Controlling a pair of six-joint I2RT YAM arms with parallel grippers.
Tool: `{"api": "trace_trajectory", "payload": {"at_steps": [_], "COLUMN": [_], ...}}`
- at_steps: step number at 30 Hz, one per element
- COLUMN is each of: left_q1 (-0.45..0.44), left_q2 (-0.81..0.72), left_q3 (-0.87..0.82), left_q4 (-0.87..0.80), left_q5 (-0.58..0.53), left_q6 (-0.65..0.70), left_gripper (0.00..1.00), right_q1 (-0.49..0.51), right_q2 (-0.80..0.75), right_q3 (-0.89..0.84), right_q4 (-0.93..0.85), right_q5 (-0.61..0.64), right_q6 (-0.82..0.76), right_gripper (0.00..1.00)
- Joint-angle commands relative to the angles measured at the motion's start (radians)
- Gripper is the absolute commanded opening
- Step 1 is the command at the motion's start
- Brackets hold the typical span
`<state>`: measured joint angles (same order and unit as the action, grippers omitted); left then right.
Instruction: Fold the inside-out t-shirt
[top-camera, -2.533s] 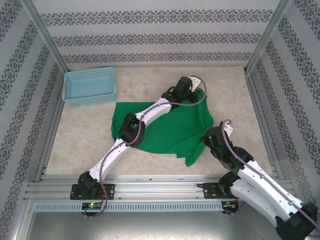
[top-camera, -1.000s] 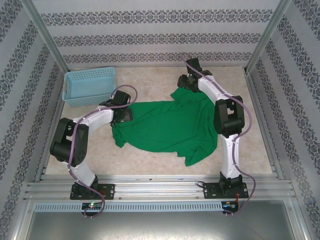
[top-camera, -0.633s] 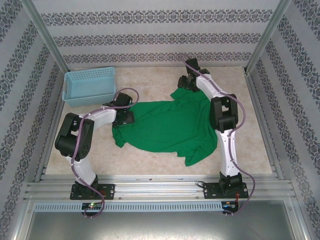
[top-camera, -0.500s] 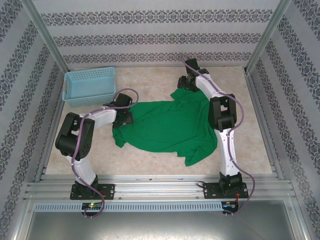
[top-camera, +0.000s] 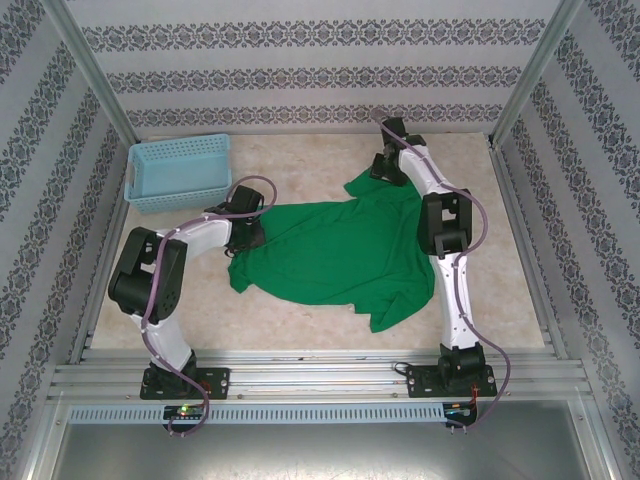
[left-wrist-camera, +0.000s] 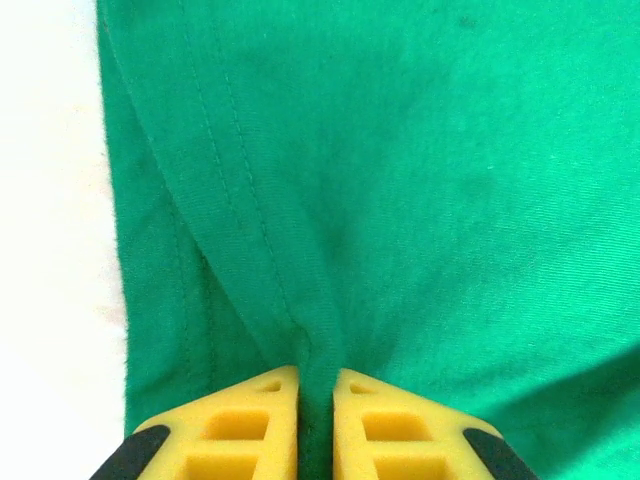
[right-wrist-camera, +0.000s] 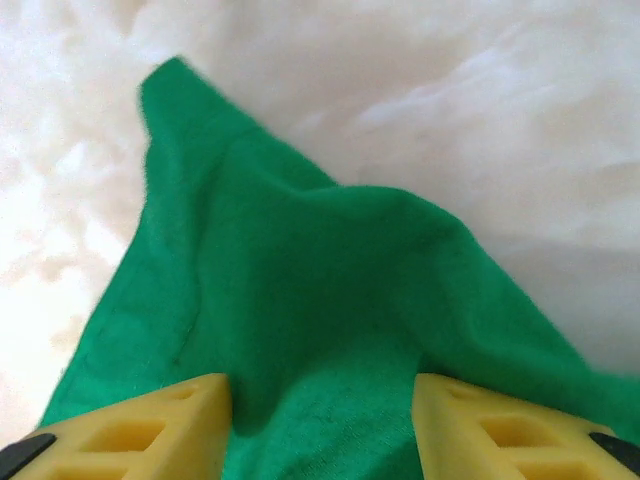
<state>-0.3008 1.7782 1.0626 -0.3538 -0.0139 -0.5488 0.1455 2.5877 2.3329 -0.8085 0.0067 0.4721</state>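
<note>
Green cloth, plain and bright, makes up the inside-out t-shirt (top-camera: 335, 255), which lies spread over the middle of the pale marbled table (top-camera: 300, 165), with one corner jutting toward the near edge on the right. The shirt is rumpled rather than flat, and its far right part is drawn into a point toward the back wall. A light blue mesh basket (top-camera: 180, 197) sits at the far left corner of the table, apart from the shirt. In the top view the left gripper (top-camera: 250, 235) is down at the shirt's left edge, the arm bent back on itself with a purple cable (top-camera: 245, 185) looping over it. The left wrist view shows this gripper (left-wrist-camera: 316, 385) with its yellow fingers (left-wrist-camera: 250, 420) nearly together, pinching a raised ridge of the cloth between them; two rows of stitching run along a folded hem just to the left of the ridge, and bare white table shows beyond the cloth's edge. The right gripper (top-camera: 385, 172) reaches to the shirt's far right point. In its wrist view, the right gripper (right-wrist-camera: 320, 400) has its yellow fingers (right-wrist-camera: 140, 430) set wide apart, with a hump of green cloth lying between them and tapering to a tip on the table beyond. The walls (top-camera: 300, 80) carry bands of grey floral pattern.
</note>
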Motion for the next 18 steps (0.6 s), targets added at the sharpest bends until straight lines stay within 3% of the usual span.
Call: {"api": "trace_trajectory", "payload": {"at_steps": [1,2,5,14,18], "left_q1": [0.003,0.003,0.002,0.005,0.004], "left_q2": [-0.048,-0.045,-0.033,0.034,0.045], "left_q3": [0.028,0.032,0.038,0.074,0.080], "left_q4": [-0.051,-0.060,-0.067,-0.097,-0.119], "left_q5": [-0.016,-0.023,-0.049,-0.099,-0.127], "left_q6": [0.013,0.016,0.024,0.044,0.044], "left_gripper": [0.22,0.29,0.33,0.25,0.38], "right_q1": [-0.006,-0.006,-0.006,-0.032,-0.049], "right_q2": [0.002,0.001,-0.001,-0.011,-0.019], "right_q3": [-0.006,-0.008,-0.017,-0.024,-0.030], "right_q4": [-0.041,-0.041,-0.044,-0.078,-0.102], "right_q5": [0.018,0.019,0.028,0.088,0.120], "right_q6": [0.018,0.019,0.017,0.072,0.105], "right_gripper": [0.52,0.52,0.52,0.48,0.46]}}
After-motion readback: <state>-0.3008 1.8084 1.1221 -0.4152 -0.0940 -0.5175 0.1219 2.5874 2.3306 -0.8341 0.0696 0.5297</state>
